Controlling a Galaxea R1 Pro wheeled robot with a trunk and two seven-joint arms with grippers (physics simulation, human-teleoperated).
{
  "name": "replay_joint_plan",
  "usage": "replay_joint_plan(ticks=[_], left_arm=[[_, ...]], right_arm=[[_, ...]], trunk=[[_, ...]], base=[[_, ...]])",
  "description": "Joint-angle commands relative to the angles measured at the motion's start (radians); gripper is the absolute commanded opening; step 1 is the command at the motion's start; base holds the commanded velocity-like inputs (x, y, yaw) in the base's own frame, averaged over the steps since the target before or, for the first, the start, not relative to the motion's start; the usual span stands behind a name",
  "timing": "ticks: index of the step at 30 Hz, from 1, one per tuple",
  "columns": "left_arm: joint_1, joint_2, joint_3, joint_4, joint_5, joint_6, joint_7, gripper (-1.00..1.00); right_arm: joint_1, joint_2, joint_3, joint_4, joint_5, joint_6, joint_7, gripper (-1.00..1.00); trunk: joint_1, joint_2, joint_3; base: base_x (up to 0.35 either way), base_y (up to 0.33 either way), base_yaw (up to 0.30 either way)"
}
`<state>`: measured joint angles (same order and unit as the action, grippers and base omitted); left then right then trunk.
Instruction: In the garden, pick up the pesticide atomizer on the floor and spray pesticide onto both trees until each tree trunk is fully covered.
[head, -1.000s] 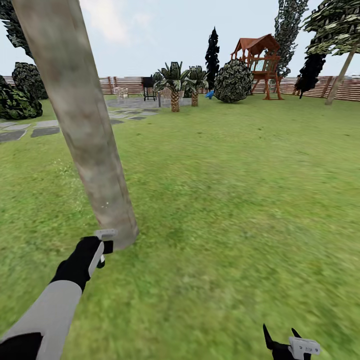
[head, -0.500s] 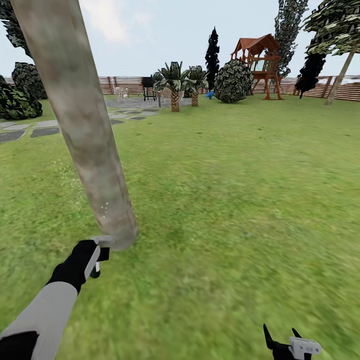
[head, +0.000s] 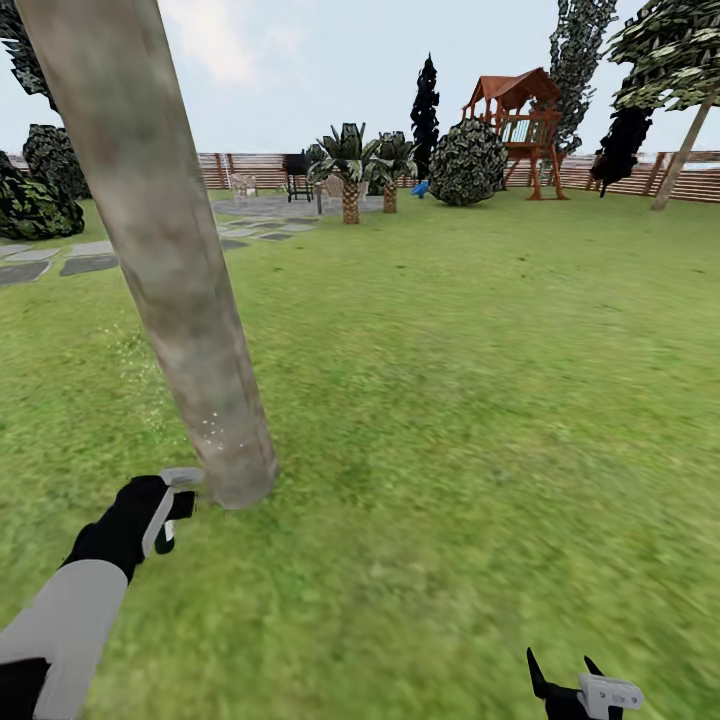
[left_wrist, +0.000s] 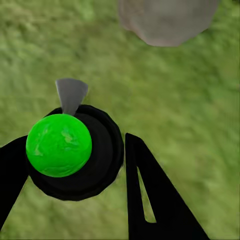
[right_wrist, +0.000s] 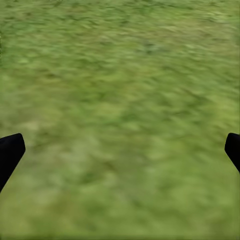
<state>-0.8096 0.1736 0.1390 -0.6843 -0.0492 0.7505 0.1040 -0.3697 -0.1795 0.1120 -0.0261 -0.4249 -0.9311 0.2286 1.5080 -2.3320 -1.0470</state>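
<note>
A thick, pale mottled tree trunk (head: 170, 270) leans up from the grass close in front of me at the left. Its base (left_wrist: 165, 20) also shows in the left wrist view. My left gripper (head: 165, 510) hovers low just left of that base, shut on the pesticide atomizer (left_wrist: 75, 155). The atomizer is a round black bottle with a green top and a grey nozzle aimed at the trunk. A second tree (head: 683, 150) with a slanted trunk stands far off at the right, by the fence. My right gripper (head: 562, 675) hangs open over bare grass.
Green lawn (head: 480, 400) spreads all around. Grey paving slabs (head: 90, 262) lie at the far left. Palm-like plants (head: 350, 180), a round bush (head: 467, 162) and a red wooden play tower (head: 520, 125) stand at the back, before the slatted fence (head: 250, 168).
My left arm has drawn back down and to the left, so the gripper with the atomizer now sits a little further from the trunk's base. The right arm has stayed still.
</note>
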Motion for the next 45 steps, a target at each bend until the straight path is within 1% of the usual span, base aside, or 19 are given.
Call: replay_joint_plan(ticks=[1,4,8,9,11,14,15,17,18,20,22,24,26,28,30,33,37,42,45], left_arm=[[-0.002,0.01,0.001,-0.001,0.005,0.006,0.0,-1.0],[-0.003,0.021,0.003,-0.006,0.002,0.061,0.001,-1.0],[0.01,0.013,0.002,-0.011,0.011,0.069,-0.001,-1.0],[0.011,0.006,0.002,-0.012,0.014,0.068,-0.002,-1.0],[0.01,-0.037,-0.001,-0.015,0.015,0.067,-0.003,-1.0],[0.008,-0.083,-0.003,-0.015,0.015,0.065,-0.002,-1.0],[0.007,-0.085,-0.004,-0.015,0.014,0.065,-0.001,-1.0],[-0.001,-0.071,0.0,-0.015,0.011,0.067,-0.001,-1.0],[-0.003,-0.046,0.003,-0.015,0.01,0.069,-0.002,-1.0],[-0.003,0.035,0.007,-0.015,0.016,0.073,-0.003,-1.0],[-0.003,0.057,0.008,-0.015,0.017,0.074,-0.003,-1.0],[-0.001,0.055,0.008,-0.016,0.017,0.074,-0.003,-1.0],[-0.001,0.034,0.006,-0.016,0.017,0.074,-0.002,-1.0],[-0.001,-0.02,0.001,-0.018,0.016,0.072,0.0,-1.0],[-0.002,-0.052,-0.001,-0.019,0.016,0.072,0.0,-1.0],[-0.011,-0.079,-0.003,-0.03,0.015,0.073,0.002,-1.0],[-0.03,-0.075,-0.001,-0.074,0.014,0.09,0.002,-1.0],[-0.058,-0.015,0.006,-0.086,0.015,0.139,-0.001,-1.0],[-0.058,-0.033,0.0,-0.09,0.015,0.144,0.0,-1.0]], right_arm=[[0.0,0.0,0.0,0.0,0.0,0.0,0.0,1.0],[0.0,0.0,0.0,0.0,0.0,0.0,0.0,1.0],[0.0,0.0,0.0,0.0,0.0,0.0,0.0,1.0],[0.0,0.0,0.0,0.0,0.0,0.0,0.0,1.0],[0.0,0.0,0.0,0.0,0.0,0.0,0.0,1.0],[0.0,0.0,0.0,0.0,0.0,0.0,0.0,1.0],[0.0,0.0,0.0,0.0,0.0,0.0,0.0,1.0],[0.0,0.0,0.0,0.0,0.0,0.0,0.0,1.0],[0.0,0.0,0.0,0.0,0.0,0.0,0.0,1.0],[0.0,0.0,0.001,0.0,0.0,0.0,0.0,1.0],[0.0,0.0,0.001,0.0,0.001,0.0,0.0,1.0],[0.0,0.0,0.001,0.0,0.0,0.0,0.0,1.0],[0.0,0.0,0.002,0.0,0.001,0.0,0.0,1.0],[0.0,0.0,0.002,0.0,0.001,0.0,0.0,1.0],[0.0,0.0,0.002,0.0,0.001,0.0,0.0,1.0],[0.0,0.0,0.001,0.0,0.001,0.0,0.0,1.0],[0.0,0.0,0.001,0.0,0.001,0.0,0.0,1.0],[0.0,0.0,0.002,0.0,0.002,0.0,0.0,1.0],[0.0,0.0,0.002,0.0,0.002,0.0,0.0,1.0]], trunk=[[0.0,0.0,0.0],[0.0,0.0,0.0],[0.0,0.0,0.0],[0.0,0.0,0.0],[0.0,0.0,0.0],[0.0,0.0,0.0],[0.0,0.0,0.0],[0.0,0.0,0.0],[0.0,0.0,0.0],[0.0,0.0,0.0],[0.0,0.0,0.0],[0.0,0.0,0.0],[0.0,0.0,0.0],[0.0,0.0,0.0],[0.0,0.0,0.0],[0.0,0.0,0.0],[0.0,0.0,0.0],[0.0,0.0,0.0],[0.0,0.0,0.0]], base=[[0.0,0.0,0.0],[0.0,0.0,0.0],[-0.011,0.0,0.0],[-0.177,0.0,0.0],[-0.293,0.0,0.0],[-0.159,0.0,0.0],[-0.023,0.0,0.0],[-0.007,0.0,0.0],[-0.002,0.0,0.0],[0.0,0.0,0.0],[0.0,0.0,0.0],[0.0,0.0,0.0],[-0.005,0.0,0.0],[-0.193,0.0,0.0],[-0.313,0.0,0.0],[-0.233,0.0,0.0],[-0.034,0.0,0.0],[-0.001,0.0,0.0],[-0.019,0.0,0.0]])
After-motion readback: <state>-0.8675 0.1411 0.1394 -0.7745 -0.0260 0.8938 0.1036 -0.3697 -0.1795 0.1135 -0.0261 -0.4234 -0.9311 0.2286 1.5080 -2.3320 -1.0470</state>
